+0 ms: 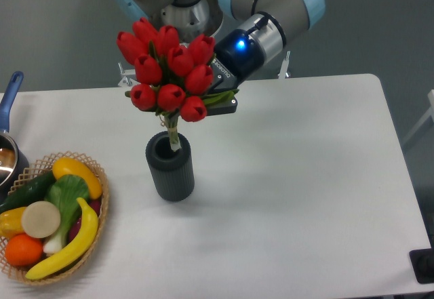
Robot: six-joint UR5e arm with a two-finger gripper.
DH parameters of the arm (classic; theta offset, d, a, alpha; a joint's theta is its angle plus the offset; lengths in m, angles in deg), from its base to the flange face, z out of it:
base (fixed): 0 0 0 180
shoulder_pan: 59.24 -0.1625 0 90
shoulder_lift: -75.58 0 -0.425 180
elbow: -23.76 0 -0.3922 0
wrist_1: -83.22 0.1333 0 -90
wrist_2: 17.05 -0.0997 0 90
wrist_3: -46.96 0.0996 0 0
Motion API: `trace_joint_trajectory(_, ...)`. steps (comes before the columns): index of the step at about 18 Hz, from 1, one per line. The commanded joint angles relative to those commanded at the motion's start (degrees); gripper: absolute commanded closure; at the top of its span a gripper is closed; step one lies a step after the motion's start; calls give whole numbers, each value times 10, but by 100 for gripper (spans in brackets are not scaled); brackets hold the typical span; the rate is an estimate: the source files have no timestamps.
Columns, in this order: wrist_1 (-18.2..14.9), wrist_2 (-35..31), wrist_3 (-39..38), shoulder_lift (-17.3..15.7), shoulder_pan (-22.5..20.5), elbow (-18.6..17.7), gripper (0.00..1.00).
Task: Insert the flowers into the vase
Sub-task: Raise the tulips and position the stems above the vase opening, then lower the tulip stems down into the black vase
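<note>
Red tulip buds, the flowers [166, 68], are held above the ribbed vase [170, 166] near the table's [305, 177] left-centre, stem tips entering its mouth. The gripper [215, 101] is pinched on the leafy stems. Light, soft, crushable: best gripped at the stems.

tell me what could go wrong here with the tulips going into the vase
The flowers hang with the stem ends just at the vase mouth, near its right rim; they may catch the rim instead of sliding in. The vase stands free on the table, so a sideways push from the gripper might tip it.
</note>
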Motion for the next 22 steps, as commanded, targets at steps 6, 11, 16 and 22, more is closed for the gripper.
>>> trace_joint_trajectory(6, 0, 0, 43, -6, 0, -33, 89)
trace_joint_trajectory(11, 0, 0, 44, -13, 3, -44, 88)
trace_joint_trajectory(16, 0, 0, 67, -14, 4, -62, 88)
trace_joint_trajectory(22, 0, -1, 92, -4, 5, -68, 87)
